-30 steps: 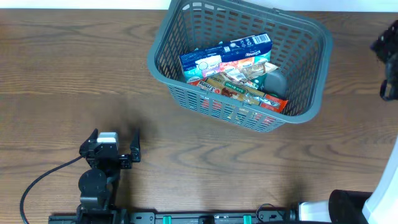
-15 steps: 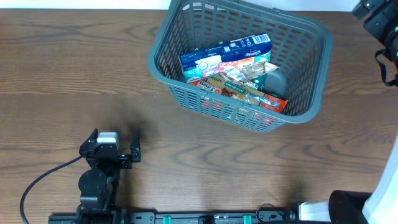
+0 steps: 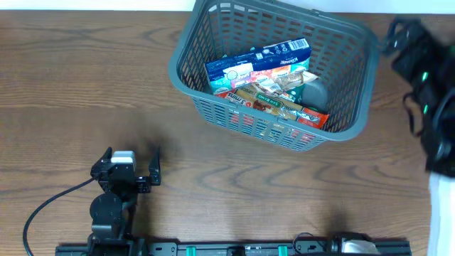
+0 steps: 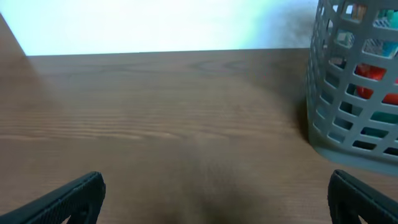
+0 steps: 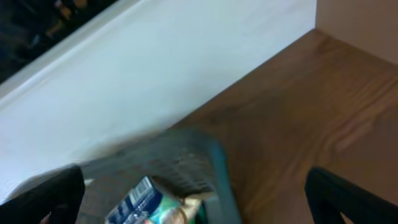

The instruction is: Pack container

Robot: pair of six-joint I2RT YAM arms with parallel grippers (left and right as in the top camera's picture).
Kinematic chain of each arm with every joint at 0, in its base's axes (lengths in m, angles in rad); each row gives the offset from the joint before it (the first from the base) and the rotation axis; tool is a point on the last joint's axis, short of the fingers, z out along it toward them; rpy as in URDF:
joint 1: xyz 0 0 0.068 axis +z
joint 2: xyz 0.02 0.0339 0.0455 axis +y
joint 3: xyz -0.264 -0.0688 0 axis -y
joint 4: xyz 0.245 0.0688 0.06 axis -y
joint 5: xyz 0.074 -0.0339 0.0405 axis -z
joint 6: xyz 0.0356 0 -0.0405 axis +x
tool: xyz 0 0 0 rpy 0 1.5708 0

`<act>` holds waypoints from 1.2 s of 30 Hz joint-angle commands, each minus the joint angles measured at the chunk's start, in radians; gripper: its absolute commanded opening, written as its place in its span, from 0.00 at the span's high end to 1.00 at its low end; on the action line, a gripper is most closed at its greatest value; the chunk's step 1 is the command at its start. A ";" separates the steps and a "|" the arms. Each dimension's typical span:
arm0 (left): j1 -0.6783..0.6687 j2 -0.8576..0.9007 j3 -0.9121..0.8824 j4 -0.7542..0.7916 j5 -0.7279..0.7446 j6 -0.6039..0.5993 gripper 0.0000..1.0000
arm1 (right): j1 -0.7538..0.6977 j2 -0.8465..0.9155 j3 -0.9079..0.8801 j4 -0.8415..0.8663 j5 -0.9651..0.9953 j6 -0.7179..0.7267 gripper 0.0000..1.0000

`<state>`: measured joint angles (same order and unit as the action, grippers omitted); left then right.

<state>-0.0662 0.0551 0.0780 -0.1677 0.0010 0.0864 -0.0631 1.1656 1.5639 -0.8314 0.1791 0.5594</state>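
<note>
The dark grey slotted container stands at the back middle of the table. It holds a blue and white box, several snack packets and a dark object. My left gripper is open and empty over bare table at the front left, far from the container. In the left wrist view the container's wall is at the right. My right gripper is blurred by the container's back right corner. It is open and empty in the right wrist view, above the container's rim and the box.
A white wall runs along the table's far edge. A black cable loops from the left arm at the front left. The right arm's body fills the right edge.
My right arm has swung from the right edge up and left, to the container's back right corner. The left arm and the container's contents have not moved.
</note>
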 commanded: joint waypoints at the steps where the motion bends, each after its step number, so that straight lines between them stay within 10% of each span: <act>1: 0.002 0.001 -0.027 -0.008 0.004 0.014 0.02 | 0.006 -0.106 -0.154 0.042 -0.003 -0.011 0.01; 15: 0.002 0.001 -0.027 -0.008 0.004 0.014 0.02 | 0.006 -0.388 -0.601 0.136 -0.105 -0.401 0.01; 36: 0.002 0.001 -0.027 -0.008 0.004 0.014 0.01 | 0.058 -0.795 -1.063 0.272 -0.148 -0.464 0.01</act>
<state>-0.0662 0.0563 0.0780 -0.1677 0.0006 0.0868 -0.0322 0.3725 0.6071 -0.4915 0.0666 0.1757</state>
